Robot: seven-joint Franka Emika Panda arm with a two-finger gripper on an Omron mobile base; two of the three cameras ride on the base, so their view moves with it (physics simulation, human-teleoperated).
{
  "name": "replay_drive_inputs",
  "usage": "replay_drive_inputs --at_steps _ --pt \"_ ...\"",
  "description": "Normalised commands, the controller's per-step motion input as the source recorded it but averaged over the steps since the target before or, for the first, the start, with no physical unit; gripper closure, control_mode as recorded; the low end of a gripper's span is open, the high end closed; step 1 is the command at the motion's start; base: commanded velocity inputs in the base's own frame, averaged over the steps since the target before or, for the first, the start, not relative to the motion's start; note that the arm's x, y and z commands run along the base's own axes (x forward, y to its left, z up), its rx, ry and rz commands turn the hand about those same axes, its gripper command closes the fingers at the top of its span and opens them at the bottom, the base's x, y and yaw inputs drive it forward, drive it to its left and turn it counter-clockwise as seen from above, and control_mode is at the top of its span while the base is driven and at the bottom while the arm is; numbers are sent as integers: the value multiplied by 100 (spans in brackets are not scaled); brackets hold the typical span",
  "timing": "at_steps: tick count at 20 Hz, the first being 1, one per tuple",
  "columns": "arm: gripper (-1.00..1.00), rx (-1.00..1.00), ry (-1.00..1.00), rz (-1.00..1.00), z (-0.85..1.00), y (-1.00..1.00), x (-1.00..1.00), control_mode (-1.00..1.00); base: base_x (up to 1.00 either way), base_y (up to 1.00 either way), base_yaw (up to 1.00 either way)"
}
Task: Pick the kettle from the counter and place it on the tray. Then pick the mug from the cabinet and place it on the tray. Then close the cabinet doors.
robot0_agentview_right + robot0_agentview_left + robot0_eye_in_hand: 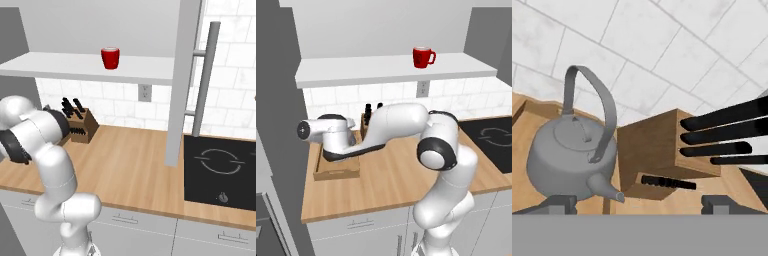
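Observation:
The grey kettle [571, 159] stands upright on the light wooden tray [523, 111], its arched handle up and its spout toward me. My gripper [639, 205] is open just in front of it, holding nothing; the left fingertip [559, 204] sits low by the kettle's base. From the left base view my arm's wrist [331, 132] hangs over the tray [336, 172] at the counter's [391, 185] left end. The red mug [423, 56] [110, 58] stands on the cabinet floor [381, 70]. A cabinet door [182, 75] stands open with its bar handle [206, 75].
A wooden knife block [657, 147] [81, 125] with black handles stands right beside the tray against the tiled wall. A black cooktop [220, 170] [491, 140] lies at the counter's right end. The open door hangs over the counter's right half.

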Motion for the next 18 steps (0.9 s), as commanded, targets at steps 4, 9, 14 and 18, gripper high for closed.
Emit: replay_drive_inputs --at_steps 4,9,14,18 --pt "-100 0 0 -17 23 -42 -32 -100 0 0 0" --pt "-100 0 0 -16 18 -53 -19 -100 0 0 0" --pt "-100 0 0 -16 9 -66 -2 -100 0 0 0" --pt "-100 0 0 -17 0 -71 -6 -100 0 0 0"
